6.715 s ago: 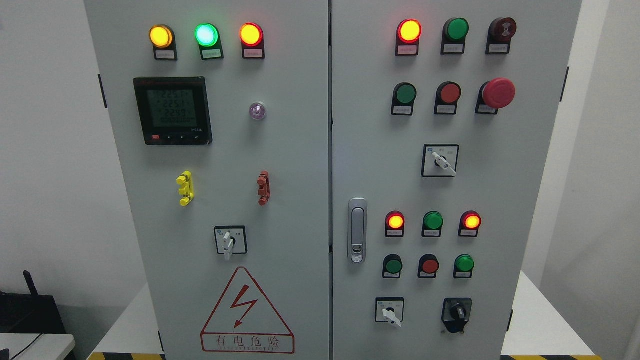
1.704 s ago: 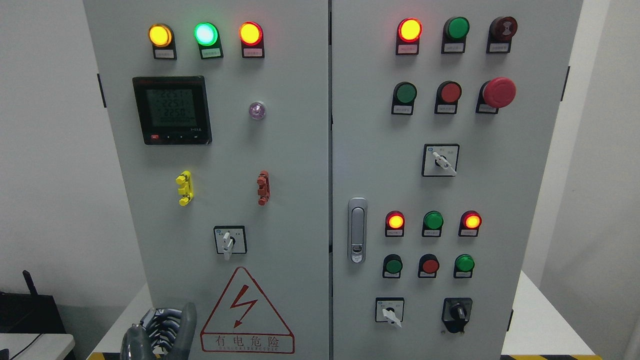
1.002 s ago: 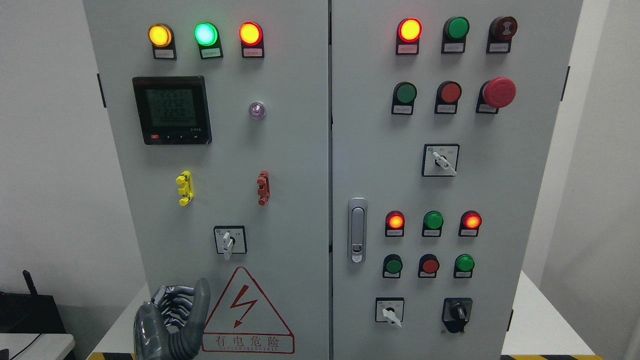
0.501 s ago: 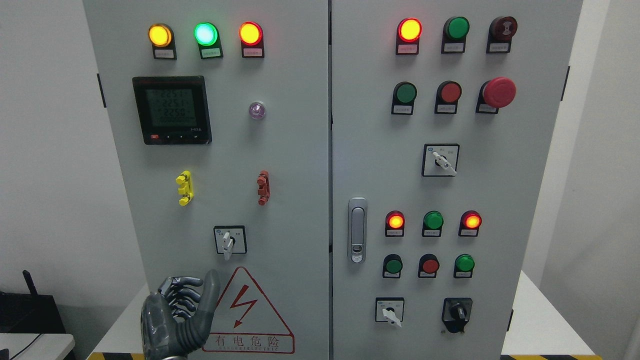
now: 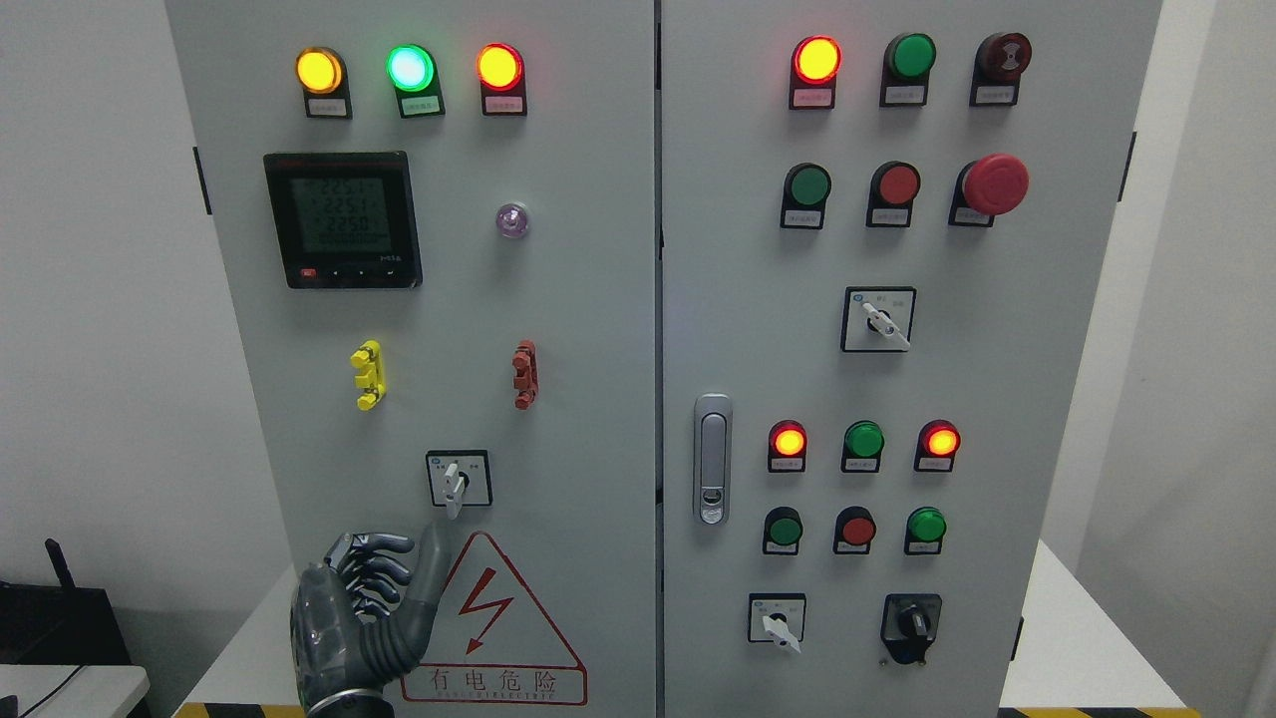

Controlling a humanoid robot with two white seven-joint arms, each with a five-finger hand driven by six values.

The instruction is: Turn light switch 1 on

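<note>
- Since the earlier frames, the left hand (image 5: pixel 364 623) has risen from the bottom edge of the view and now stands in front of the lower part of the cabinet's left door (image 5: pixel 578 329), closer to the selector switch (image 5: pixel 458 480) than before.
- Its four fingers (image 5: pixel 384 570) are curled loosely toward the palm, while the thumb (image 5: pixel 431 563) points up; the hand holds nothing.
- The thumb's tip sits just below the selector switch and a little to its left, not touching it as far as the view shows.
- This selector switch, a small square plate with a white lever pointing down, sits on the left door, directly above the warning triangle (image 5: pixel 492 623).
- The hand covers the left corner of that triangle.
- Well above the selector switch are a yellow clip (image 5: pixel 369 375) to its left and a red clip (image 5: pixel 524 374) to its right.
- Higher still is the digital meter (image 5: pixel 343 220), with three lit lamps (image 5: pixel 410 68) above it.
- The right hand is out of view.
</note>
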